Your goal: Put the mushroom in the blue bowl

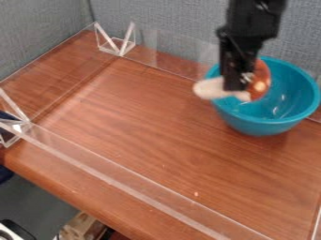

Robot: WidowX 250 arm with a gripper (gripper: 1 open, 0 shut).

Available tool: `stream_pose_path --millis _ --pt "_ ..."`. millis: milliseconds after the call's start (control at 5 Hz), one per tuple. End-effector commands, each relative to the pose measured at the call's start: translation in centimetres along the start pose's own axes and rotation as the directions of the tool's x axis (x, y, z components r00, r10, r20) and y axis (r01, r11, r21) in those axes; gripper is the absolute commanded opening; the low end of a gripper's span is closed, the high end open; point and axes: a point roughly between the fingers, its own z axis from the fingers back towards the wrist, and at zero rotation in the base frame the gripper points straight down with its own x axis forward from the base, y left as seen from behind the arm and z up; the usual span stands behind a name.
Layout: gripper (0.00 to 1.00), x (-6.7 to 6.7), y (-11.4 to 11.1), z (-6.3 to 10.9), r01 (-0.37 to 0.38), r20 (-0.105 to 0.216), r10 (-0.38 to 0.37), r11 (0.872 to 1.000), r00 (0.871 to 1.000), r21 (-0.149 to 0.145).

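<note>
The bowl [298,105] is bright teal blue all over. The mushroom has a creamy white stem [219,89] and a red-brown cap [261,81]. The jaws [238,87] are black. The worktop [138,122] is warm orange-brown, with streaks of wood in it. The wall [175,17] behind is gray with a speckled look. The panels edging the worktop are clear.

We cannot see the top of the black gripper [238,73], which the upper edge cuts off. The gripper and the blurred mushroom [238,86] hide part of the blue bowl [291,92] from us. At the lower left, the edge crops a dark object [15,231] we cannot identify.
</note>
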Motion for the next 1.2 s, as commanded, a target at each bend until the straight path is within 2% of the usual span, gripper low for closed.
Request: stream_pose_path --millis 0,200,1000 --pt "0.00 2.1 0.4 0.8 0.050 0.045 -0.051 0.998 0.998 0.041" --pt "0.00 2.0 1.0 0.6 0.056 0.041 -0.057 0.998 0.998 0.040" --pt "0.00 2.2 2.9 -2.8 0.051 0.010 -0.051 0.999 0.999 0.017"
